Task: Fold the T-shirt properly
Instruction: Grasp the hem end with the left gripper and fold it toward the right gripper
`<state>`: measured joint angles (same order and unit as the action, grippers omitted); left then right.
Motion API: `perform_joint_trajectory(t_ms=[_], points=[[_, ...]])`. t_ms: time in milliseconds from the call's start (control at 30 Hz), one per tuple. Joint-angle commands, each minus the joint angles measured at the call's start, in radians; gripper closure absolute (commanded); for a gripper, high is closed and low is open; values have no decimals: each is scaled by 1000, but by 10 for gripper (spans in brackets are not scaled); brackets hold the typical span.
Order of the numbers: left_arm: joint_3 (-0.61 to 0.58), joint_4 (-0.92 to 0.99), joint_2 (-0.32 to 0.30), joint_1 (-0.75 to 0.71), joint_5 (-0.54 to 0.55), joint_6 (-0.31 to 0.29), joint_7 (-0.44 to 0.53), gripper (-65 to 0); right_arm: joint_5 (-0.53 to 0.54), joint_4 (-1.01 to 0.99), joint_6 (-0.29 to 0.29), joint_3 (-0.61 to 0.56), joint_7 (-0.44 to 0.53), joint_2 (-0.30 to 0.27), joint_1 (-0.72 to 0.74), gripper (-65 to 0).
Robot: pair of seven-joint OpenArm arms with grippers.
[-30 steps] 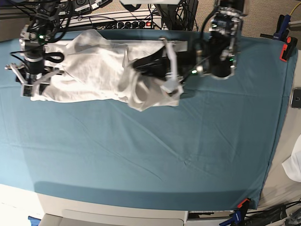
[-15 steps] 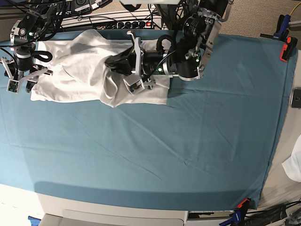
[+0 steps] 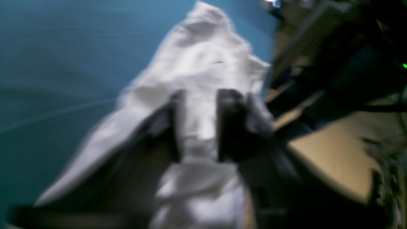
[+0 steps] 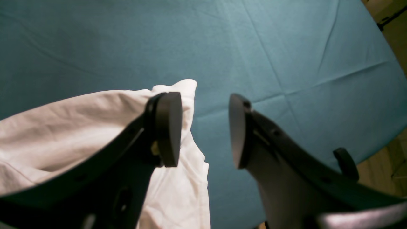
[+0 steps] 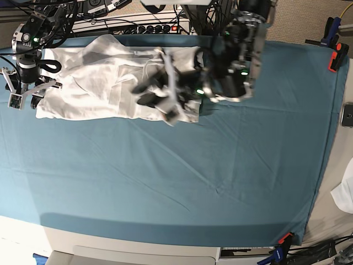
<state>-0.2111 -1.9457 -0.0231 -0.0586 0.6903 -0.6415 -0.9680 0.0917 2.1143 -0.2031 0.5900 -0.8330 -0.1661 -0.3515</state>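
The large plain white cotton T-shirt [image 5: 105, 83] is lying bunched along the far edge of the teal cloth-covered tabletop [image 5: 182, 182]. The left claw [image 3: 198, 127] is closing over it, its jaws still partly open, though that wrist view is blurred. The right claw [image 4: 205, 130] is hanging wide and empty just beside the shirt's corner. To do this step well, the left arm should grip a fold, carry it evenly across and lay it flat, I judge, without dragging the layer beneath.

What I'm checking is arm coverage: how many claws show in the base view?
2. The left claw, motion-blurred, is over the right part of the T-shirt. The right claw is at its left end. None seems hidden.
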Motion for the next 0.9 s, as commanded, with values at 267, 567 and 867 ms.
perform_joint_trajectory(t_ms=[267, 567, 867], points=[[168, -63, -75, -130, -5, 111, 26, 0, 34, 18, 3, 7, 38, -14, 3, -247], [98, -55, -71, -194, -187, 232, 116, 0, 53, 18, -10, 6, 42, -14, 5, -247], [-132, -25, 4, -194, -325, 286, 130, 0, 73, 18, -10, 6, 42, -14, 5, -247]])
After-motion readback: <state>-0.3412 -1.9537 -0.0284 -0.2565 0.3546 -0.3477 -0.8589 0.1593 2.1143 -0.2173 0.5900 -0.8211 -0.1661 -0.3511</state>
